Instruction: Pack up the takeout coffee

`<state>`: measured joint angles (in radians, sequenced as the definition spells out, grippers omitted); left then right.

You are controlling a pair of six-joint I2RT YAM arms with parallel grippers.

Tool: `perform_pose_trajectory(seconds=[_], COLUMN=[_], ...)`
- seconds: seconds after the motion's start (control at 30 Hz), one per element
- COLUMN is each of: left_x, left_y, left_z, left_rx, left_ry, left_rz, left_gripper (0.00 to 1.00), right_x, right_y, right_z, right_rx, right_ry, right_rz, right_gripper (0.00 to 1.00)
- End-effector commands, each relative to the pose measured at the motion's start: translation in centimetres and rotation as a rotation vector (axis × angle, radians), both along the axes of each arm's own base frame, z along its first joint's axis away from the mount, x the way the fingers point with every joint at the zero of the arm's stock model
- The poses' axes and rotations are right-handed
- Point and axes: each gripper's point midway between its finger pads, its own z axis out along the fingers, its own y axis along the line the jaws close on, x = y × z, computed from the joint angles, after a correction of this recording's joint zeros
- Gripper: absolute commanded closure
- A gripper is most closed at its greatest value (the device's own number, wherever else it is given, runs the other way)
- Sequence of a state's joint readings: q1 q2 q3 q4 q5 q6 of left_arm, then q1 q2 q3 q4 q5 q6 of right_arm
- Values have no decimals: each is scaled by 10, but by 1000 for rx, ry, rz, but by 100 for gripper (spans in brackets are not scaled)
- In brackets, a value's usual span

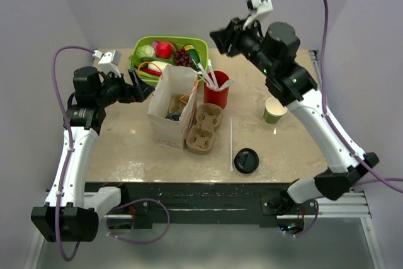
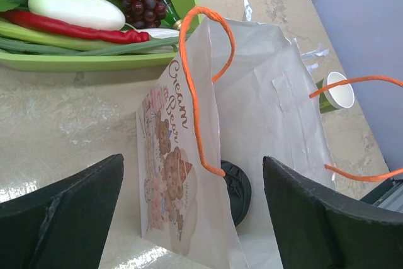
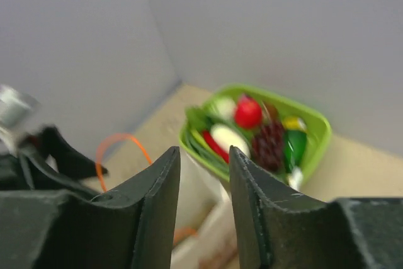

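looking hardly started: green cup (image 1: 274, 110) and black lid (image 1: 246, 160) sit apart on the worktop (image 1: 126, 149), left fingers (image 2: 63, 212) wide open, right fingers (image 3: 151, 218) barely parted, both empty.

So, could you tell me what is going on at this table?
Two robot arms are to pack a takeout coffee; the cup is not packed yet. The green paper cup stands lidless on the right of the table, its black lid lying apart near the front edge. The left gripper is open beside the paper bag; the right gripper is raised over the back of the table, holding nothing. The cardboard cup carrier lies beside the bag.
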<state>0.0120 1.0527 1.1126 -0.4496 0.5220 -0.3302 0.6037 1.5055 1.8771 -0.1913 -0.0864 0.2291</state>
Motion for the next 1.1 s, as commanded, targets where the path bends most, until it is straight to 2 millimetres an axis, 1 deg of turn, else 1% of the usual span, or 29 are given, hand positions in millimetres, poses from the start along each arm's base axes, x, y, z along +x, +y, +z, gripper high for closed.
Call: perform_pose_trajectory(seconds=[0.0, 0.03, 0.1, 0.13, 0.2, 0.23, 0.3, 0.33, 0.37, 0.4, 0.47, 0.5, 0.53, 0.57, 0.6, 0.63, 0.7, 0.73, 0.83, 0.87, 0.93, 0.97, 1.07], left_x=[0, -1, -1, -2, -1, -1, -2, -2, -2, -2, -2, -2, -2, -2, -2, -2, -1, -1, 0, 0, 0, 0, 1], left_y=[-2, -2, -1, 0, 2, 2, 2, 3, 3, 3, 3, 3, 3, 2, 3, 2, 3, 2, 1, 1, 2, 2, 3], left_z=[14, 14, 13, 14, 15, 15, 15, 13, 13, 12, 10, 10, 9, 8, 9, 9, 9, 8, 7, 6, 6, 6, 7], left_rx=[0, 3, 10, 13, 16, 17, 19, 21, 21, 21, 21, 19, 17, 15, 16, 14, 12, 10, 6, 6, 7, 7, 7], left_ry=[-62, -62, -61, -67, -69, -69, -70, -67, -66, -64, -57, -59, -54, -52, -54, -53, -54, -50, -46, -43, -43, -45, -45], left_rz=[-17, -21, -14, -6, 2, 5, 6, 6, 8, 9, 6, 8, 9, 8, 10, 7, 9, 5, 7, 7, 8, 10, 13], left_gripper=[4, 4, 4, 3, 2, 2, 2, 2, 2, 2, 2, 2, 2, 2, 2, 2, 2, 2, 2, 2, 2, 2, 2], right_x=[-22, -29, -48, -52, -63, -66, -71, -73, -76, -75, -76, -72, -73, -74, -71, -69, -66, -67, -67, -67, -67, -67, -69], right_y=[-71, -74, -85, -87, -99, -102, -110, -109, -107, -102, -96, -94, -91, -94, -94, -96, -92, -89, -82, -82, -84, -86, -91], right_z=[-89, -108, -161, -179, -236, -254, -303, -317, -336, -345, -374, -381, -395, -407, -414, -426, -436, -445, -456, -464, -473, -481, -490], right_rx=[-60, -52, -120, -133, -248, -284, -387, -414, -446, -446, -478, -470, -495, -511, -514, -543, -555, -576, -583, -592, -604, -618, -634], right_ry=[276, 339, 482, 543, 687, 738, 846, 875, 912, 932, 985, 987, 1011, 1027, 1031, 1041, 1051, 1060, 1069, 1076, 1091, 1103, 1128], right_rz=[-278, -281, -297, -307, -361, -375, -424, -414, -402, -388, -374, -385, -382, -400, -418, -432, -431, -418, -396, -404, -416, -429, -463], right_gripper=[54, 50, 48, 47, 47, 46, 46, 46, 46, 46, 46, 47, 48, 48, 49, 49, 50, 50, 51, 51, 52, 52, 56])
